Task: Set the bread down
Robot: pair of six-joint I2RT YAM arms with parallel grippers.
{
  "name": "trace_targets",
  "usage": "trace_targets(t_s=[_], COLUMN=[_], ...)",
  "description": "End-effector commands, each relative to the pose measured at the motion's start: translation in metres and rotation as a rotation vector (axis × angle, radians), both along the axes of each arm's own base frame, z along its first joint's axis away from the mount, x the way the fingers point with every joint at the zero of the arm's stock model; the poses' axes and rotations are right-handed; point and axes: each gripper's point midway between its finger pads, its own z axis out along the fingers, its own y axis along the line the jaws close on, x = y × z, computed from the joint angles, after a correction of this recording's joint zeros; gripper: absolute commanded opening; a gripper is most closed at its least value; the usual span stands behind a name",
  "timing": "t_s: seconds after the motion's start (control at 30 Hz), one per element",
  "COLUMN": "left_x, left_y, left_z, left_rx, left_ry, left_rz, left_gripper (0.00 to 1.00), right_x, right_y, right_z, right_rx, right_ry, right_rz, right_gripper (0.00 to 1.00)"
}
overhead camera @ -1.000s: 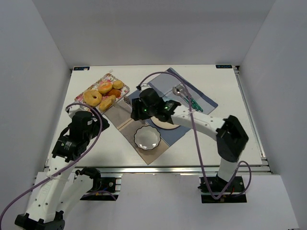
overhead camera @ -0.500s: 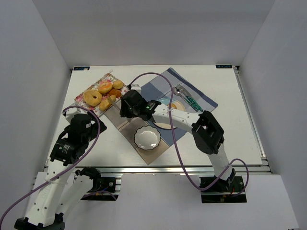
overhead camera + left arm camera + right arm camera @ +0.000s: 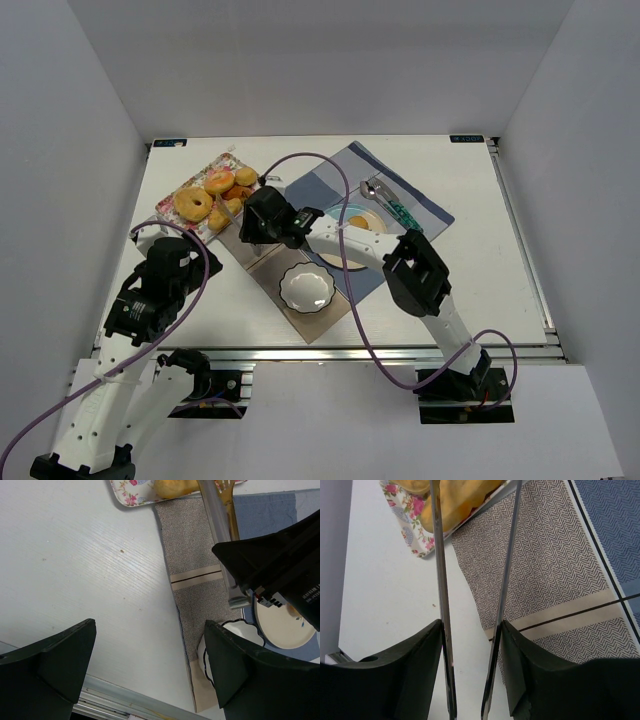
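L gripper [image 3: 150, 630] is hovering wide open over the desk [image 3: 75, 555] nr its near-left edge; R gripper [image 3: 471, 625] is clamping tongs [image 3: 438, 555], tips hanging over the tray [image 3: 415, 540] twd the far-left corner; roll [image 3: 224, 212] is lying in that tray by the tips; a golden piece [image 3: 292, 611] is sitting on the plate [image 3: 280, 632].
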Motion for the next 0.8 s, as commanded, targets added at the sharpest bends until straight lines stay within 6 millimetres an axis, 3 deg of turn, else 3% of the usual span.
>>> trace_targets(t_s=[0.0,0.3,0.47,0.6,0.77], left_x=[0.0,0.001,0.001,0.001,0.001], left_y=[0.004,0.002,0.002,0.003,0.002], left_z=[0.005,0.006,0.005,0.005,0.005], left_rx=[0.012,0.005,0.005,0.007,0.006], left_ry=[-0.016,-0.019,-0.017,-0.016,-0.018], left_rz=[0.014,0.008,0.007,0.012,0.01], left_gripper=[0.98,0.98,0.98,0.98,0.98], right_x=[0.0,-0.011,-0.015,-0.018,-0.023], right_y=[0.015,-0.005,0.009,0.023,0.029], right_z=[0.016,0.007,0.016,0.01,0.017], right_rx=[0.06,0.01,0.057,0.068,0.102], right_ry=[0.011,0.044,0.037,0.063,0.082], right_rz=[-0.001,-0.014,0.046,0.092,0.119], right_gripper=[0.54,0.53,0.5,0.49,0.49])
